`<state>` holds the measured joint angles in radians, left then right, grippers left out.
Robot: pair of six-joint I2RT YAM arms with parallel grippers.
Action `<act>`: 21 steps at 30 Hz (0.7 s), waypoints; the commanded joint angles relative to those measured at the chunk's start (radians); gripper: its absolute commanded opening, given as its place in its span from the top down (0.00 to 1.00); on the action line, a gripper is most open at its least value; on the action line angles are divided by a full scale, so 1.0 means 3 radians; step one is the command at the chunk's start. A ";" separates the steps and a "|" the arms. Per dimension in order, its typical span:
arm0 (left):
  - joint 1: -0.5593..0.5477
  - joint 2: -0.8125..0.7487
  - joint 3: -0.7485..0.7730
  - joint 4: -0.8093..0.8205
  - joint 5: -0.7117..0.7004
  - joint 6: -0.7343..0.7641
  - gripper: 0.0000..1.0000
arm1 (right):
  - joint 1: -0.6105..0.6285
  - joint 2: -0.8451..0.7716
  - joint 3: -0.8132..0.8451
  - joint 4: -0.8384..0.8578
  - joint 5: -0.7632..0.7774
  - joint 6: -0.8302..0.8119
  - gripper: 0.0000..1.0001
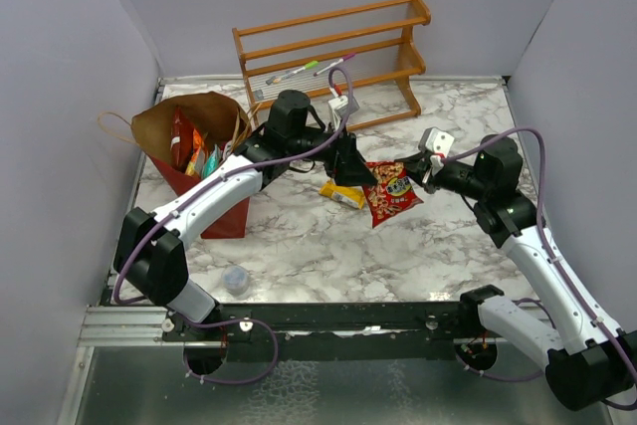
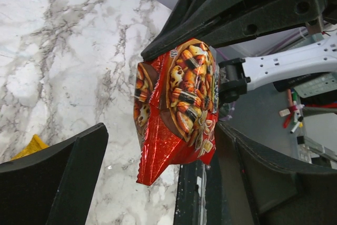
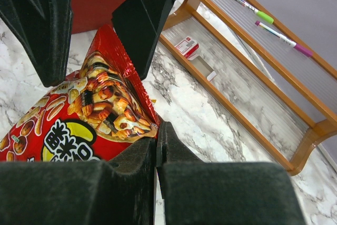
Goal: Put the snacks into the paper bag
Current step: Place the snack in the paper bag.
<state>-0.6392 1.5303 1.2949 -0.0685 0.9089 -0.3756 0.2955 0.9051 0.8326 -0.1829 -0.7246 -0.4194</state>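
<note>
Partly: several snacks [image 1: 194, 153] in paper bag [image 1: 149, 128] | right tool [image 3: 158, 140] pinches red packet [image 1: 391, 196], left tool [image 2: 160, 151] spread around it | yellow packet [image 1: 341, 195] loose at tabletop [image 1: 299, 246] centre.

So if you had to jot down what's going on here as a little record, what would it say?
right gripper: shut on a corner of the red snack packet
left gripper: open, fingers on either side of that same packet
paper bag: at the left, mouth open, several packets inside
not yet bagged: yellow packet, lying beside the red one
other items: clear cup near the front; wooden rack at the back holding two markers
</note>
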 commanded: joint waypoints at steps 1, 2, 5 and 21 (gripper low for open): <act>-0.0012 -0.0046 -0.0070 0.0361 0.0313 -0.0199 0.26 | 0.0017 -0.0020 -0.0011 0.0150 -0.0120 0.0051 0.99; -0.0013 -0.0047 -0.0077 0.0378 0.0325 -0.0212 0.29 | 0.0017 -0.0020 -0.0014 0.0150 -0.0124 0.0041 0.99; -0.0012 -0.0049 -0.0073 0.0425 0.0371 -0.0247 0.37 | 0.0016 -0.0032 -0.0032 0.0145 -0.0148 0.0010 0.99; -0.0013 -0.0227 -0.0047 0.0247 0.0349 0.0076 0.95 | -0.0001 -0.0023 -0.0100 0.0178 -0.0132 -0.0063 0.88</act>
<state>-0.6380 1.5280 1.2690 0.0139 0.9810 -0.4179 0.2951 0.9047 0.8150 -0.1558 -0.7528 -0.4232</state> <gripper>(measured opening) 0.243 0.067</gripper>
